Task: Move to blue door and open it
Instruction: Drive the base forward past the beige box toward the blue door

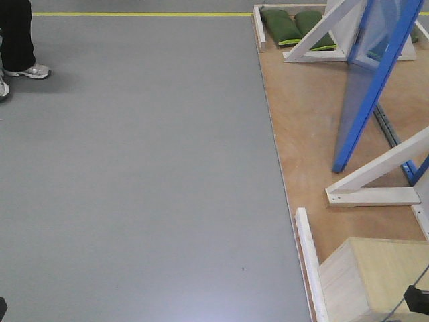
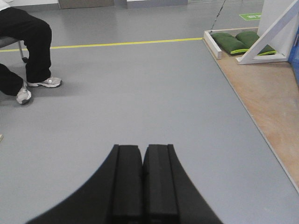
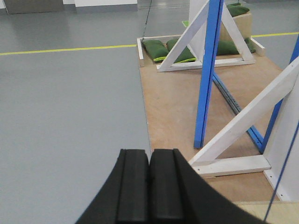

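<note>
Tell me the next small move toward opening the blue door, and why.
Probably drive forward and turn right: the blue door stands on the plywood platform off to the right, edge-on in the right wrist view, with no handle in view. The left claw and right claw are shut and well short of it.

Two green sandbags lie in the far left corner of the plywood platform; a pale wooden box sits at its near edge. A seated person rests both feet on the grey floor near the yellow line.
</note>
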Available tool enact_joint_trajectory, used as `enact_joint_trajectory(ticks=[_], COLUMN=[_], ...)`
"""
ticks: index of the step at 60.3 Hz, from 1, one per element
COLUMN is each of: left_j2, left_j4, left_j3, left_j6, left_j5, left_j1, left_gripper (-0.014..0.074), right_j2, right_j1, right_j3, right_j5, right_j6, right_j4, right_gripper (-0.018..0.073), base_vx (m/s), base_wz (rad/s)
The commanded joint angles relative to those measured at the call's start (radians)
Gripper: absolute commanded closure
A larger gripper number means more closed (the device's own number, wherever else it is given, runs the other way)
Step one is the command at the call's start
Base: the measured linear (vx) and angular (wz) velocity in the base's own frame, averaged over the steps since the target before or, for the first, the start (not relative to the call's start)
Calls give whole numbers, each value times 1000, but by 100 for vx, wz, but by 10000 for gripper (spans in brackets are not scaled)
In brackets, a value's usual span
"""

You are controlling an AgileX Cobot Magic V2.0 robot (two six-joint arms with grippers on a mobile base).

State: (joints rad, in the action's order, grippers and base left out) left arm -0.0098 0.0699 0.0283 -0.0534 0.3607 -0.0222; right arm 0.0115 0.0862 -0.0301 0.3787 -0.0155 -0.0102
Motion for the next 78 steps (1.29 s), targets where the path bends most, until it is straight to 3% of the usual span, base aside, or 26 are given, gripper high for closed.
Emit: enact_joint_trajectory(ticks=[1,78], left_j2=[-21,-20], left_j4=[-2,-2], left_j3=[-18,-20], left_j6=[-4,-4], left_j5=[-81,-83], left_j1=[-3,-3], left_gripper=[526,526], right_j2=[12,12], right_j1=[2,2], right_j3=[-8,-8], right_j5=[-81,-81], right_j6=[0,0], right_j4=[3,3], right_gripper=[564,564], base_vx=[44,41], base_wz=[-2,1])
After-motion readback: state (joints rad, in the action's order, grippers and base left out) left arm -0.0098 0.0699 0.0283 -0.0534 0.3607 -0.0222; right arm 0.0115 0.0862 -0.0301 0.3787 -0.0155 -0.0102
